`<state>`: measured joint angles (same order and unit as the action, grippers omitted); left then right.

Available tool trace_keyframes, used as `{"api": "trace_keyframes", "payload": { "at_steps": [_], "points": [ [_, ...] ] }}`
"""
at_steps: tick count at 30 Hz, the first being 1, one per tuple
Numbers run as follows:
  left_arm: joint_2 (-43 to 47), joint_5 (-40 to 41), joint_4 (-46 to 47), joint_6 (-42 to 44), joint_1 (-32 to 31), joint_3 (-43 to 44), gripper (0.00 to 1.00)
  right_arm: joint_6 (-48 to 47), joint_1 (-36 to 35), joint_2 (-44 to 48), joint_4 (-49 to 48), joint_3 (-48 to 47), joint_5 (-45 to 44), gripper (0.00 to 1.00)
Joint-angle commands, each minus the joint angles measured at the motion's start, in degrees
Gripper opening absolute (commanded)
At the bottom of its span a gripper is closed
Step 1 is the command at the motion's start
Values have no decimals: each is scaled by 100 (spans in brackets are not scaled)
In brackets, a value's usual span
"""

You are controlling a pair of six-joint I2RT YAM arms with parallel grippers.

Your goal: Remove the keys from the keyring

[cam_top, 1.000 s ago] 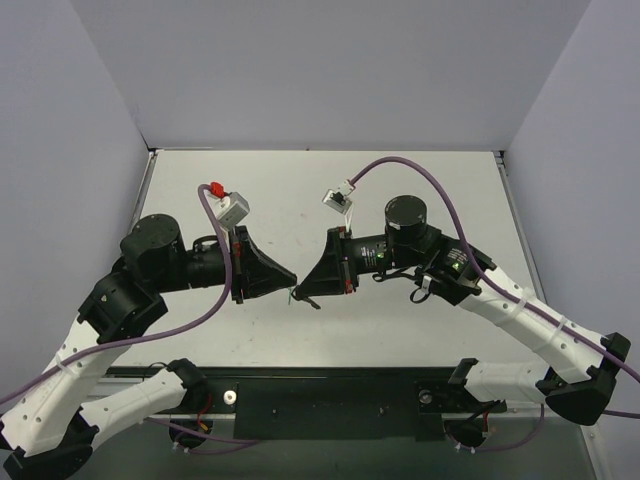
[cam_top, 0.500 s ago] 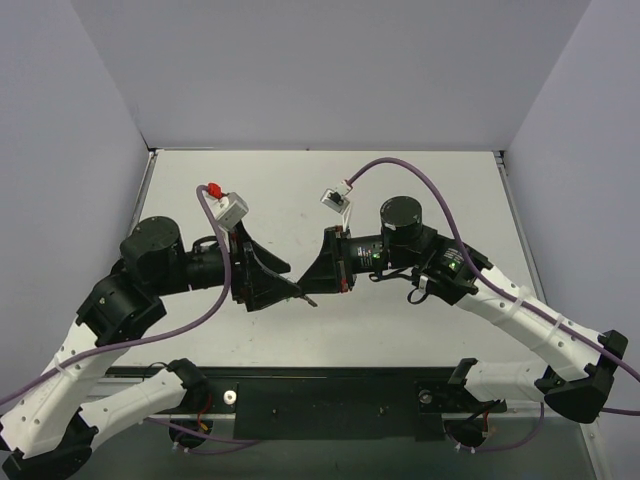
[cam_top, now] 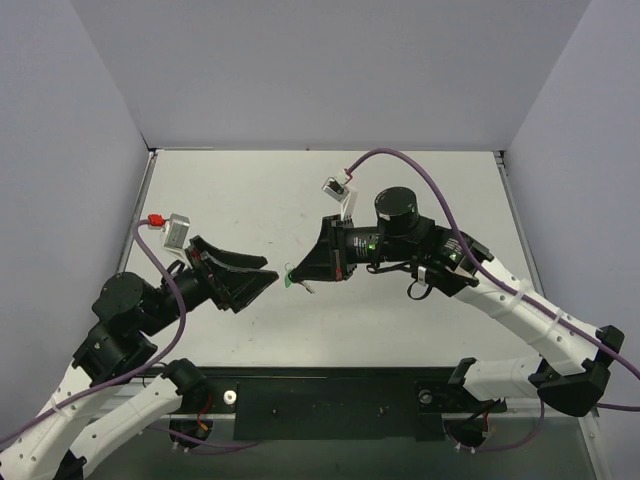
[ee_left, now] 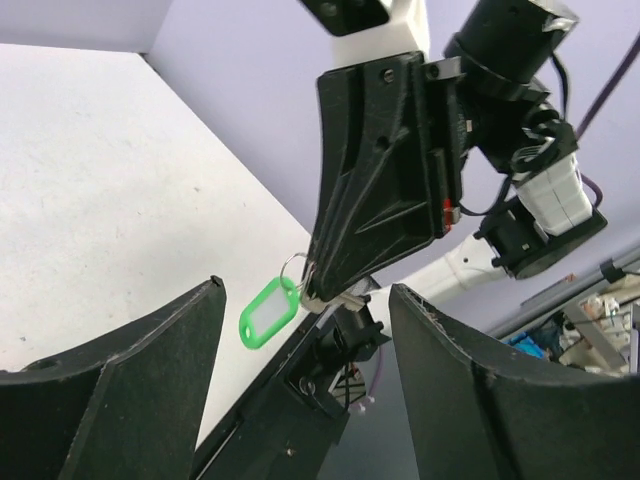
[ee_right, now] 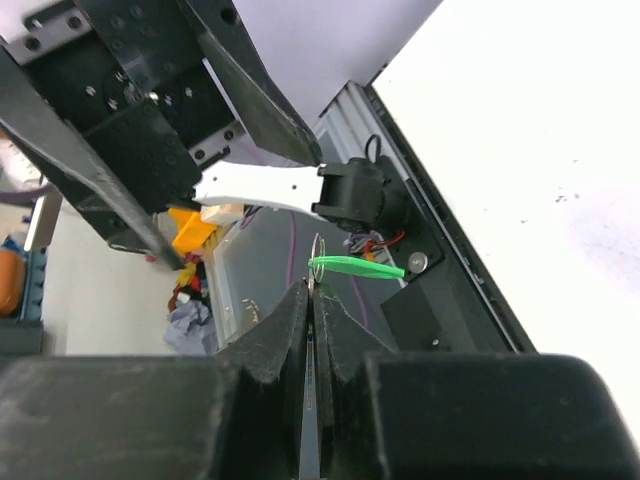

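Observation:
My right gripper (cam_top: 298, 276) hangs above the table, shut on the slim grey key (ee_right: 313, 420), whose blade shows as a thin metal strip between the pressed fingers. From its tip (ee_left: 318, 290) dangle the thin metal ring (ee_left: 293, 268) and the green tag of the keyring (ee_left: 268, 315), seen edge-on in the right wrist view (ee_right: 355, 267). The key's grey head (ee_left: 338, 297) peeks out under the tip. My left gripper (cam_top: 268, 272) stands open just left of the tag, apart from it, with nothing between its fingers (ee_left: 150, 380).
The white table (cam_top: 420, 180) is walled on three sides. A black rail (cam_top: 330, 400) with the arm bases runs along its near edge. Purple cables (cam_top: 440, 190) loop over both arms.
My left gripper has opened, let go at the keyring and drawn back to the left. The right gripper has shifted slightly left, still clamped on the key.

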<state>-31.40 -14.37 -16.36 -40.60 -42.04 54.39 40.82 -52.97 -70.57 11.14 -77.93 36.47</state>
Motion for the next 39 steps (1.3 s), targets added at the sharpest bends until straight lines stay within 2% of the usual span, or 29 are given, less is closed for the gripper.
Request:
{"api": "trace_keyframes", "payload": {
  "at_steps": [1, 3, 6, 13, 16, 24, 39],
  "points": [
    [431, 707, 1265, -860, -15, -674, 75, -188, -29, -89, 617, -477, -465, 0],
    [642, 699, 1738, -1054, -15, -1026, 75, -101, -29, -98, 653, -486, -448, 0],
    [766, 681, 1961, -1231, -15, -1325, 75, -74, -29, -115, 679, -495, -290, 0],
    [837, 532, 2671, -1582, -15, -1721, 73, 57, -29, -151, 513, -451, 97, 0],
    [767, 374, 2866, -1679, -15, -1818, 68, 154, -38, -142, 302, -381, 150, 0],
    [679, 251, 3480, -1969, -15, -2195, 63, 313, -56, -151, 29, -337, 352, 0],
    [406, -13, 3886, -2136, -23, -2301, 46, 392, -91, -195, -208, -240, 308, 0]
  ]
}}
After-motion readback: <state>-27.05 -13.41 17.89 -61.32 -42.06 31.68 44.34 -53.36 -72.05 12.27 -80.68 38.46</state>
